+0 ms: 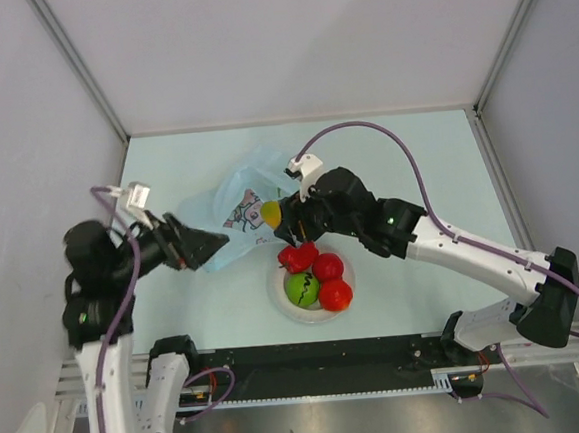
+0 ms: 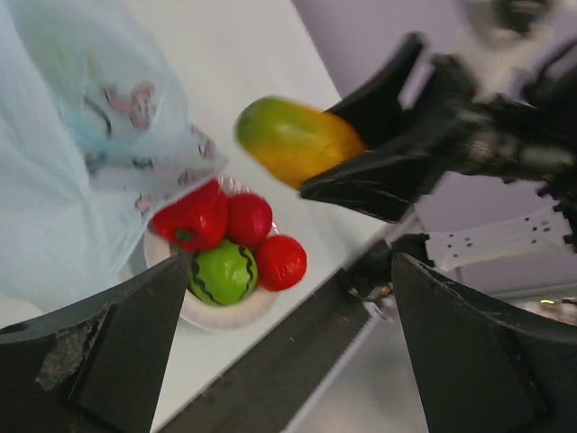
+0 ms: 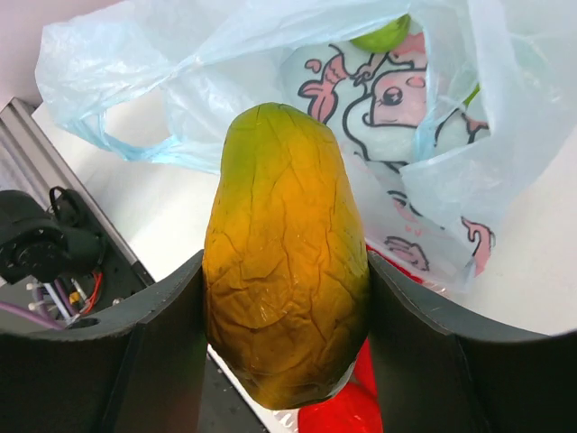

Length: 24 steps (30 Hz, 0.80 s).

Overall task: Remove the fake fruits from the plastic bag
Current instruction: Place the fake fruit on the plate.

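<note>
White plate sits near the table's front edge, between the arms. It holds a red pepper, a green striped ball and two red round fruits.

Just beyond it, the right gripper pinches a yellow-green papaya above the plate's far rim. Papaya's long axis runs along the fingers, green end toward the plastic bag.

Left gripper is at the bag's near-left corner, jaws spread wide.

Bag lies diagonally, near-left to far-right, mouth facing the right wrist. The right wrist view shows a green fruit inside.

Bare tabletop runs beyond the bag and rightward to the walls.
</note>
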Each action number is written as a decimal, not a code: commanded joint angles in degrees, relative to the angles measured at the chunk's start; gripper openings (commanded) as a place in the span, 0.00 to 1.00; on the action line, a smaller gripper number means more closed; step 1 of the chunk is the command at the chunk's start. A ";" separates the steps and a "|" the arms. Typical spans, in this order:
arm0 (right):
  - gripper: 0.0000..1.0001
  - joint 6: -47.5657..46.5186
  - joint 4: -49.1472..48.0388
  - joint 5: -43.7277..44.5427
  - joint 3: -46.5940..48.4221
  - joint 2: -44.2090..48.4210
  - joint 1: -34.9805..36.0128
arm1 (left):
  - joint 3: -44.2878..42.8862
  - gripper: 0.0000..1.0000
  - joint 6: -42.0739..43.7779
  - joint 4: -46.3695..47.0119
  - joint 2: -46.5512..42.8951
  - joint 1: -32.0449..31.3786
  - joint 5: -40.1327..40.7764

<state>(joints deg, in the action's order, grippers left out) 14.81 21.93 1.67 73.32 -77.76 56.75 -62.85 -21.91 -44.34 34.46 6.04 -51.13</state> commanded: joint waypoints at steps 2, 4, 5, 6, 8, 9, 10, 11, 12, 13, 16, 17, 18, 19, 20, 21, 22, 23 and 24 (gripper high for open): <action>0.00 -2.85 -4.96 1.06 1.48 1.73 -0.24 | 11.95 1.00 -19.72 17.33 10.62 1.08 -11.52; 0.00 -2.85 -6.02 0.09 1.48 1.21 0.46 | 13.36 0.98 -21.67 21.30 11.94 1.08 -11.71; 0.00 -2.68 -6.29 -0.26 1.48 0.94 0.73 | 13.63 0.97 -22.81 22.09 12.38 0.99 -12.23; 0.00 -2.59 -6.90 -0.35 1.48 0.85 1.25 | 13.89 0.94 -23.09 22.88 12.91 0.90 -12.41; 0.00 -2.85 -8.04 -0.70 1.56 -0.02 1.69 | 14.59 0.91 -24.14 24.20 14.23 0.90 -12.85; 0.00 -3.20 -9.18 -1.14 1.56 -0.38 2.13 | 14.77 0.88 -24.75 24.82 14.67 0.81 -13.29; 0.00 -2.95 -9.45 -1.14 1.56 -0.81 2.14 | 14.69 0.88 -25.37 26.57 15.02 0.73 -13.55; 0.00 -2.07 -9.54 -0.88 1.65 -1.78 1.96 | 14.51 0.87 -26.16 27.37 15.63 0.46 -13.73; 0.00 -1.28 -9.45 -0.88 1.83 -2.31 1.52 | 14.25 0.86 -26.43 28.07 15.81 -0.15 -14.08; 0.00 -0.23 -9.45 -1.06 2.09 -2.75 1.00 | 13.72 0.85 -26.43 28.43 16.08 -0.50 -14.08; 0.00 0.05 -10.33 -2.62 3.23 -4.16 1.08 | 13.37 0.84 -25.81 26.85 16.69 -1.21 -13.12; 0.00 0.13 -10.42 -2.73 3.58 -4.68 1.17 | 13.45 0.83 -25.81 26.85 16.78 -1.30 -13.20; 0.00 0.39 -10.68 -2.99 4.63 -5.47 1.17 | 13.54 0.82 -25.81 26.93 17.22 -1.65 -13.20; 0.00 0.31 -10.77 -3.34 5.16 -5.91 1.26 | 13.80 0.82 -25.90 27.11 17.40 -1.91 -13.55; 0.00 0.48 -10.95 -3.69 5.69 -6.35 1.43 | 13.89 0.82 -26.07 27.63 17.57 -2.17 -13.64; 0.00 0.40 -11.38 -4.30 6.13 -7.05 1.61 | 14.07 0.82 -26.25 27.90 17.92 -2.61 -13.47; 0.00 0.22 -11.82 -4.66 6.66 -7.06 1.78 | 14.24 0.82 -26.43 28.34 18.27 -2.88 -13.29; 0.00 -0.21 -12.35 -5.01 6.75 -7.23 2.39 | 14.33 0.82 -26.78 28.78 18.62 -2.97 -13.20; 0.00 -0.48 -12.96 -5.01 7.01 -7.41 2.83 | 14.51 0.81 -27.04 29.82 18.89 -3.05 -13.29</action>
<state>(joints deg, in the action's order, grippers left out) 14.48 14.33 -1.61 76.29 -85.08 58.19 -47.40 -47.05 -18.59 52.56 3.77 -63.24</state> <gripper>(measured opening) 0.635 0.821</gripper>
